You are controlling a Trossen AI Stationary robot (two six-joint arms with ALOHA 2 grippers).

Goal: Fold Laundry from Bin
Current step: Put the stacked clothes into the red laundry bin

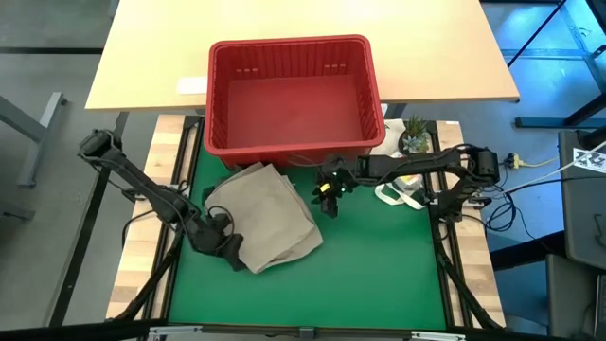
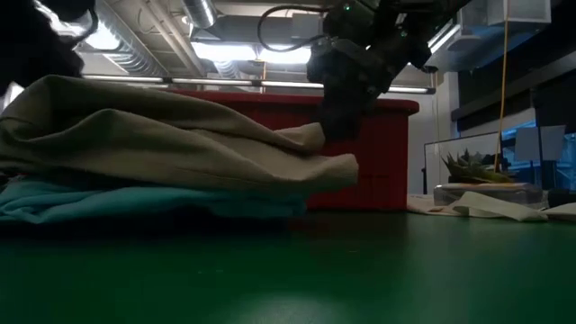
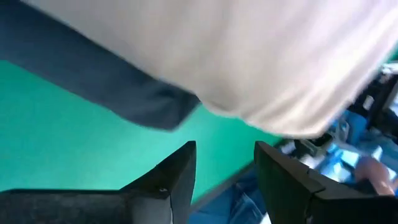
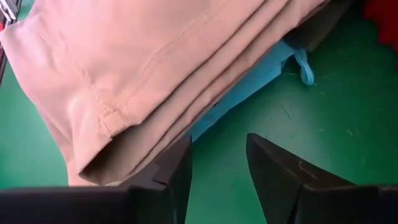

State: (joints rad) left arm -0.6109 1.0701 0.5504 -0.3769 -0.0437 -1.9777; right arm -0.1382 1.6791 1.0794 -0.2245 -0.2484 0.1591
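On the green mat of the bench [image 1: 379,275], just in front of the red bin [image 1: 294,95], lies a beige-tan garment [image 1: 270,213], folded into a rough slab with its layered hem edges stacked. A light teal garment [image 2: 135,202] sits underneath it, showing as a thin band along the bottom of the pile from table height, with a small teal loop poking out onto the mat.

The left end effector [image 1: 225,248] is at the near left corner of the pile, right against the cloth edge; its fingers stand a moderate gap apart with nothing between them, the tan cloth hanging just beyond the tips. The right end effector [image 1: 329,194] hovers off the pile's far right corner, close to the bin's front wall, fingers likewise parted and empty, clear of the fabric.

Beyond the right arm, a white cloth bag [image 1: 402,194] and a small potted plant [image 1: 414,135] sit near the bench's right edge.
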